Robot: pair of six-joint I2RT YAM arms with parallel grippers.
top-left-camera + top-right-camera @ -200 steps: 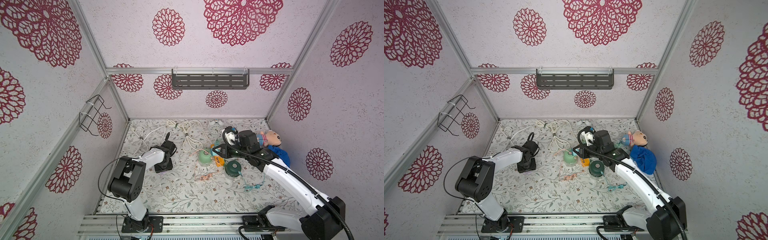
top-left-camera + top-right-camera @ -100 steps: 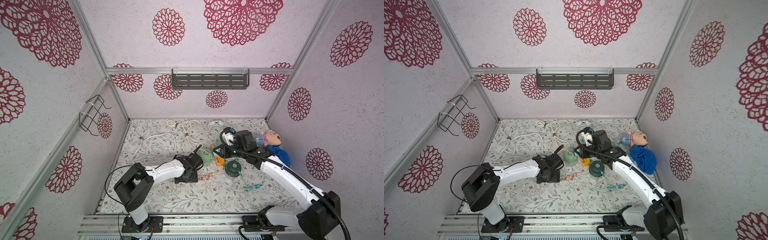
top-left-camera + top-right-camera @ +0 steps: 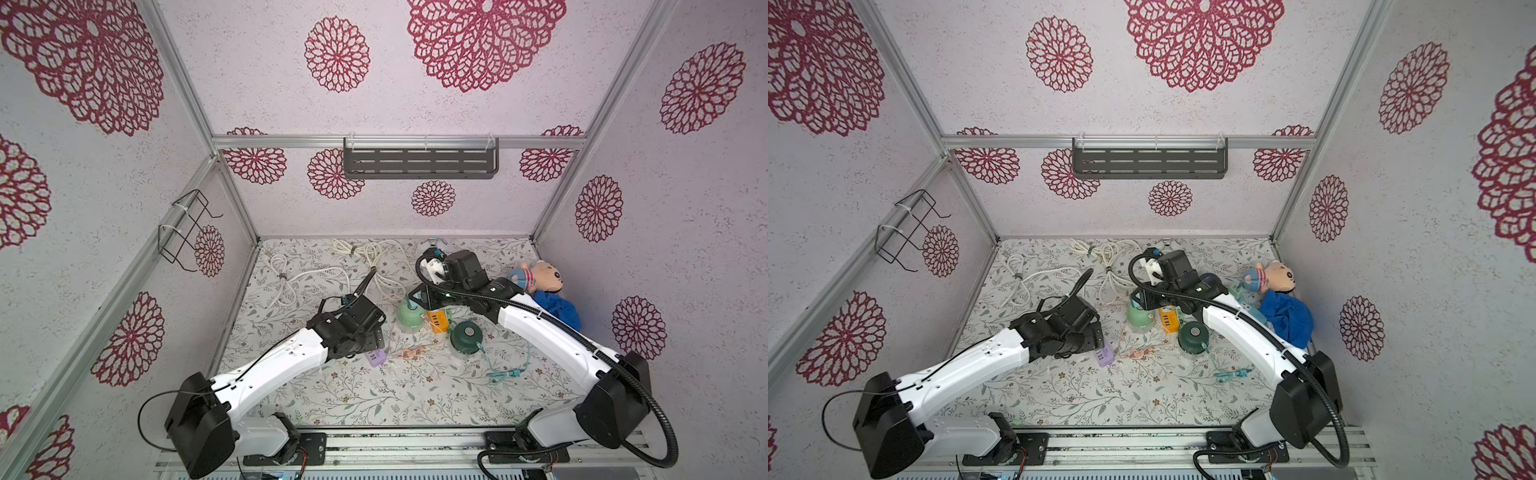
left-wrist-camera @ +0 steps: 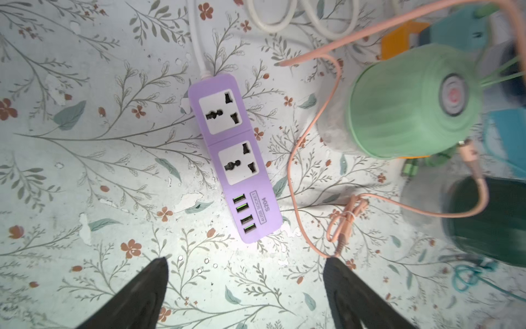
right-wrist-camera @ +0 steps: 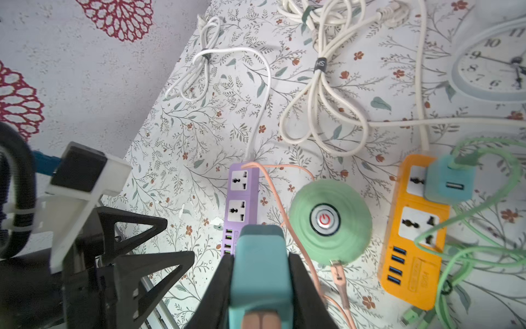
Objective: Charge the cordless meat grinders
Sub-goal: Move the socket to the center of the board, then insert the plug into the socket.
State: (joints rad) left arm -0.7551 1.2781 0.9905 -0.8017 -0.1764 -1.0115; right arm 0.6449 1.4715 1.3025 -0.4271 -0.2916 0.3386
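The mint green grinder (image 3: 409, 316) (image 5: 330, 220) stands mid-table with a pink cable (image 5: 337, 270) plugged into its side. The dark green grinder (image 3: 466, 334) (image 4: 489, 222) stands just right of it. My right gripper (image 5: 260, 256) (image 3: 419, 299) hovers above the mint one, shut on a teal USB adapter (image 5: 260, 267) with a pink plug at its near end. My left gripper (image 4: 246, 260) (image 3: 374, 332) is open and holds nothing, over the USB end of the purple power strip (image 4: 233, 159) (image 3: 376, 357). The pink cable's bundled slack (image 4: 345, 219) lies beside one fingertip (image 4: 336, 267).
An orange power strip (image 5: 412, 228) carries a second teal adapter (image 5: 449, 182) with a green cable. White cord bundles (image 3: 374, 257) and a white clock (image 5: 495, 65) lie at the back. A plush doll (image 3: 540, 276), blue cloth (image 3: 557, 309) and teal cable (image 3: 505, 374) lie right.
My left arm has swung from the left side toward the table's middle, over the purple strip, and its jaws have opened. The right arm has shifted a little left, over the mint grinder.
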